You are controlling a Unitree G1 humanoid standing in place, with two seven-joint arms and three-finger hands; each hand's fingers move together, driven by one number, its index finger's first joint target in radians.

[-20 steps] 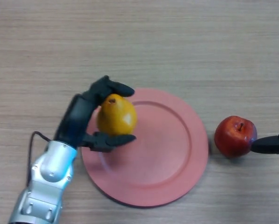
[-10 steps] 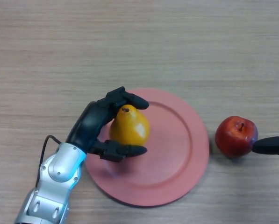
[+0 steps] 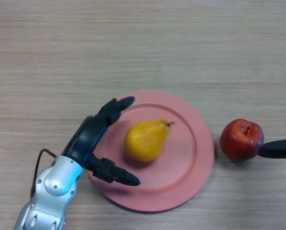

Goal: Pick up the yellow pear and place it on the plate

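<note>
- Wood-grain table (image 3: 143, 43) fills the whole head view, pale brown with fine horizontal streaks, seen from above.
- Left hand (image 3: 92, 141), black, comes in from about 7 o'clock on a silver forearm. Its fingers are spread wide and hold nothing; one reaches over the plate's rim near 10 o'clock of the plate, the thumb lies over the rim near 7 o'clock.
- Pink plate (image 3: 195, 143) sits just below the middle of the view, round and shallow.
- Yellow pear (image 3: 145, 140) lies on its side inside the plate, slightly left of the plate's centre, stem pointing toward 2 o'clock. It is apart from the hand, with a visible gap on both sides.
- By the look of it the placing is done: the fruit rests on the dish and the grasp is released. What seems left is only to draw the arm back.
- Open room lies toward 7 to 9 o'clock, where bare wood is free for the arm to back away without nudging the fruit.
- Red apple (image 3: 241, 139) stands just beside the plate's rim at 3 o'clock.
- Right hand (image 3: 279, 148) shows only as a black tip at the 3 o'clock edge, held well above the table, higher than the apple; I cannot tell its state.
</note>
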